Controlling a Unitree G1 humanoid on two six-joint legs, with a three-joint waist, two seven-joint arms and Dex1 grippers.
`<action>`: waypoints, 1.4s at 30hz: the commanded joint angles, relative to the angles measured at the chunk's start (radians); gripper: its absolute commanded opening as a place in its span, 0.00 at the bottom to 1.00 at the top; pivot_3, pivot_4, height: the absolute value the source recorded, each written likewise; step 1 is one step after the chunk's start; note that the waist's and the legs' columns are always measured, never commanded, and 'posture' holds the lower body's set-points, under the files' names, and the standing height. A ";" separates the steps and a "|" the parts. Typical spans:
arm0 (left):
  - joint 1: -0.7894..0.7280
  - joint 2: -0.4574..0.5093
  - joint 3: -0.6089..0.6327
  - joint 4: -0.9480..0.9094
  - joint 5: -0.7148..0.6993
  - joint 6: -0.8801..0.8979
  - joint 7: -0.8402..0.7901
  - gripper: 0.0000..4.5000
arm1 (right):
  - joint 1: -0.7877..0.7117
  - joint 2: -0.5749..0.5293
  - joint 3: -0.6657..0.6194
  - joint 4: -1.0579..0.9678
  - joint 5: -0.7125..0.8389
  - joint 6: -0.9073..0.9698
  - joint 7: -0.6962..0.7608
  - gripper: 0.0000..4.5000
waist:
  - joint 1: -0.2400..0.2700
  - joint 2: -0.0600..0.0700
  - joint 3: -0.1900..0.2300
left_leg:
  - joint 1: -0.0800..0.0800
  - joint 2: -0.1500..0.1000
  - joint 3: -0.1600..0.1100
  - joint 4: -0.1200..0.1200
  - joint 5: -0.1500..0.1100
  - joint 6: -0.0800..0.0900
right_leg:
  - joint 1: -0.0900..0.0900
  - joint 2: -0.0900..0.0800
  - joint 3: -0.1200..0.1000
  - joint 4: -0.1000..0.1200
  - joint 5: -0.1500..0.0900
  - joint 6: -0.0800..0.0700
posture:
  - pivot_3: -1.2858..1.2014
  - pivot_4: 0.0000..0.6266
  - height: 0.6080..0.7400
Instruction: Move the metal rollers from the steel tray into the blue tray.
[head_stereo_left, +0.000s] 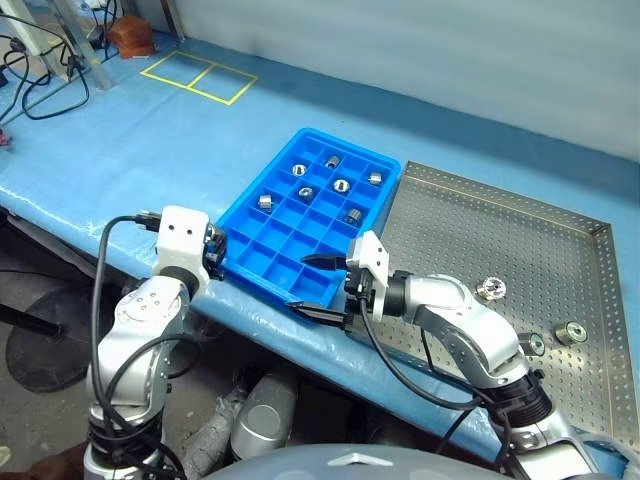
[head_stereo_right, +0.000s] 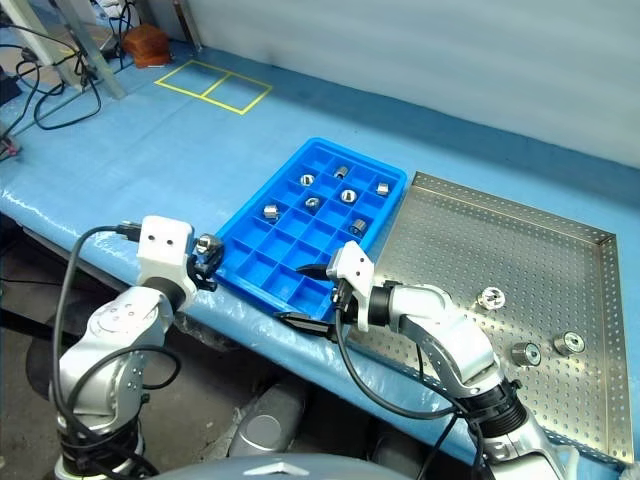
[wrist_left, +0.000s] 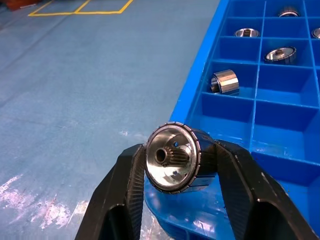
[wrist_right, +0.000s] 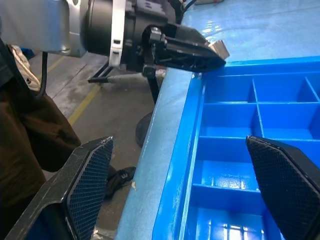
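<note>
The blue tray (head_stereo_left: 350, 146) lies mid-table with several metal rollers (head_stereo_left: 305, 192) in its far compartments. Right of it sits the steel tray (head_stereo_left: 480, 220), where three rollers (head_stereo_left: 490, 290) rest near its right front. My left gripper (head_stereo_right: 207, 256) hovers just outside the blue tray's near left corner, shut on one roller (wrist_left: 172, 159) whose dark centre hole faces the wrist camera. The right gripper (head_stereo_left: 298, 282) stands wide open over the blue tray's near edge, pointing left toward the left gripper, nothing between its fingers (wrist_right: 90, 175).
The table wears a blue cover (head_stereo_left: 150, 150) with yellow tape squares (head_stereo_left: 198, 75) at the far left. Cables (head_stereo_left: 40, 75) and a brown object (head_stereo_left: 130, 38) lie beyond. The table's front edge drops away right under both grippers.
</note>
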 joint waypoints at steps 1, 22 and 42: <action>0.002 0.020 -0.012 0.000 0.003 -0.009 0.000 0.63 | 0.003 -0.003 -0.005 -0.053 0.005 -0.003 -0.004 1.00 | -0.001 0.000 0.000 | 0.000 0.000 0.000 0.000 0.000 0.000 | 0.000 0.000 0.000 0.000 0.000 0.000 | 0.68 0.24 1.00; -0.073 0.076 -0.131 0.085 -0.032 -0.132 -0.091 0.91 | 0.010 -0.035 -0.049 -0.118 -0.038 -0.016 -0.075 1.00 | -0.010 0.000 0.000 | 0.000 0.000 0.000 0.000 0.000 0.000 | 0.000 0.000 0.000 0.000 0.000 0.000 | 0.66 0.24 1.00; -0.143 0.194 -0.446 0.209 -0.043 -0.117 -0.280 0.91 | 0.078 -0.099 -0.152 -0.198 -0.066 -0.004 -0.180 1.00 | -0.107 0.011 -0.006 | 0.003 -0.004 0.000 0.002 0.000 0.003 | 0.004 -0.005 -0.001 -0.005 -0.001 0.001 | 0.61 0.24 1.00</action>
